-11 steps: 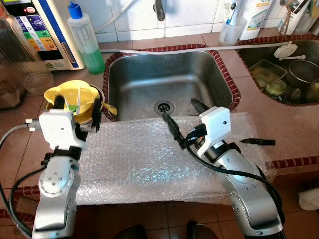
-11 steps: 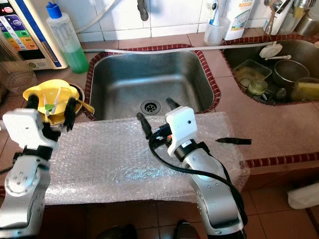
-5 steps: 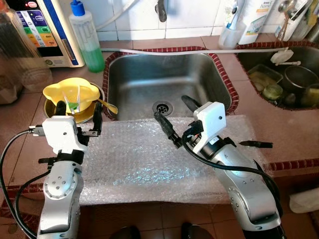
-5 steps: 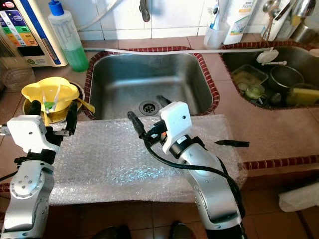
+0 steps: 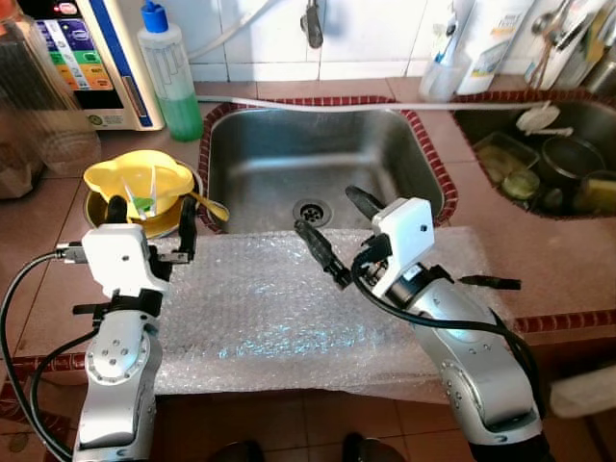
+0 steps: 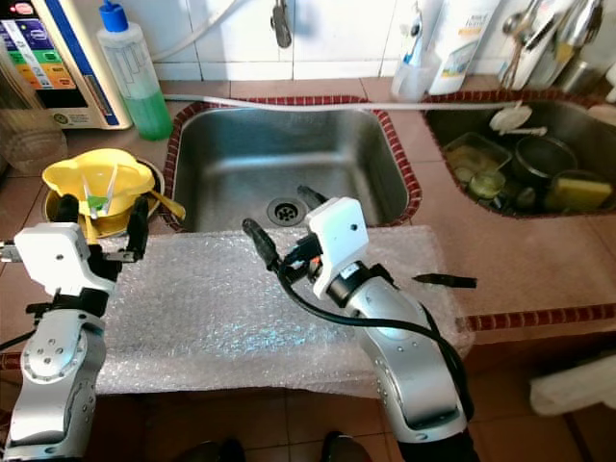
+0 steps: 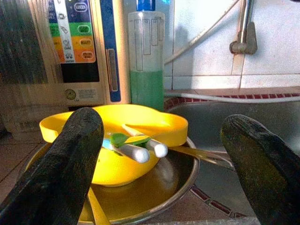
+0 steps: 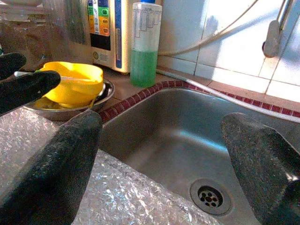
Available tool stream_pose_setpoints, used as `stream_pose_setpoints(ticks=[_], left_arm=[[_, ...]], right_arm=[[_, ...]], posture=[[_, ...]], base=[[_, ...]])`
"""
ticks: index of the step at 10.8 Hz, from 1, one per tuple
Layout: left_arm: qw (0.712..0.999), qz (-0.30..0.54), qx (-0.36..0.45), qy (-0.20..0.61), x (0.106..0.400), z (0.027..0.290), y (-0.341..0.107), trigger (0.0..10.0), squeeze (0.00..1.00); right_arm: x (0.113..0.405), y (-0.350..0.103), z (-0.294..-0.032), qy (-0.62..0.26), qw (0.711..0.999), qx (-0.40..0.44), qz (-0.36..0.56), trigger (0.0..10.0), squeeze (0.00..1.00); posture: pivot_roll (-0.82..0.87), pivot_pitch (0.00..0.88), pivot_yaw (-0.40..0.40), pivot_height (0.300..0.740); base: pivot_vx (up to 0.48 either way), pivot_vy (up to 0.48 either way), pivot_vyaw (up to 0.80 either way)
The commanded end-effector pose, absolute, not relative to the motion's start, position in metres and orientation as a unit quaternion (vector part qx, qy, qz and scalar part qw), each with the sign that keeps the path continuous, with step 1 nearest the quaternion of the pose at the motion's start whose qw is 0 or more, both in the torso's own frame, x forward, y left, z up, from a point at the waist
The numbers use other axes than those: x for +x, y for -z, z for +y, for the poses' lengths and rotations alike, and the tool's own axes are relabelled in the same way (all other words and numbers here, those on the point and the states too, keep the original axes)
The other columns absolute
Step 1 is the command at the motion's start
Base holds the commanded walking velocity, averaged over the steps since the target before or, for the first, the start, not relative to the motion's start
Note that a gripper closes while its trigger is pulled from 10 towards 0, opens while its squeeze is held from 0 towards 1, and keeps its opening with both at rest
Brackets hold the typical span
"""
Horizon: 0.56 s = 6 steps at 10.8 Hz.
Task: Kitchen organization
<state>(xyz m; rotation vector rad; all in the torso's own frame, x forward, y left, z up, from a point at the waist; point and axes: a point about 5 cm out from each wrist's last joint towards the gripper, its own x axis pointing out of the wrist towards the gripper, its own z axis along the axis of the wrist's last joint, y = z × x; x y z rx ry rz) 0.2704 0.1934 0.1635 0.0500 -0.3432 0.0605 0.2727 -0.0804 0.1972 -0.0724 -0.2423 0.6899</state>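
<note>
Progress looks slight in the head views: the yellow plastic bowl (image 5: pixel 137 183) sits untouched in a steel dish (image 5: pixel 99 218) on the brown tiled worktop (image 5: pixel 38 250), left of the stainless sink (image 5: pixel 289 164), with a clear bubble-wrap sheet (image 5: pixel 279 308) across the front edge. The left claw (image 5: pixel 150 214) hangs spread just before the bowl; the right claw (image 5: pixel 337 231), also spread, hovers over the sheet near the sink. In the left wrist view, white-handled utensils (image 7: pixel 140 150) lie across the bowl. The right wrist view shows the bowl beside the green soap bottle (image 8: pixel 144 44).
</note>
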Motion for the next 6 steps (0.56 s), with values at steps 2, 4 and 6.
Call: stream_pose_setpoints(ticks=[2, 4, 6], left_arm=[[0.984, -0.171, 0.027, -0.039, 0.2705, 0.1933, -0.1598, 10.0, 0.00], [0.983, -0.177, 0.031, -0.037, 0.2729, 0.1956, -0.1633, 4.4, 0.00], [0.982, -0.181, 0.037, -0.033, 0.2733, 0.1952, -0.1650, 3.8, 0.00]], right_arm=[[0.2742, -0.1995, -0.0782, -0.350, 0.928, -0.040, -0.118, 10.0, 0.00], [0.2739, -0.2000, -0.0762, -0.353, 0.927, -0.038, -0.119, 10.0, 0.00], [0.2726, -0.2000, -0.0769, -0.353, 0.927, -0.039, -0.119, 10.0, 0.00]], posture=[[-0.13, 0.154, -0.030, 0.740], [-0.13, 0.157, -0.025, 0.740], [-0.12, 0.163, -0.020, 0.740]], base=[[0.000, 0.000, 0.00], [0.000, 0.000, 0.00], [0.000, 0.000, 0.00]])
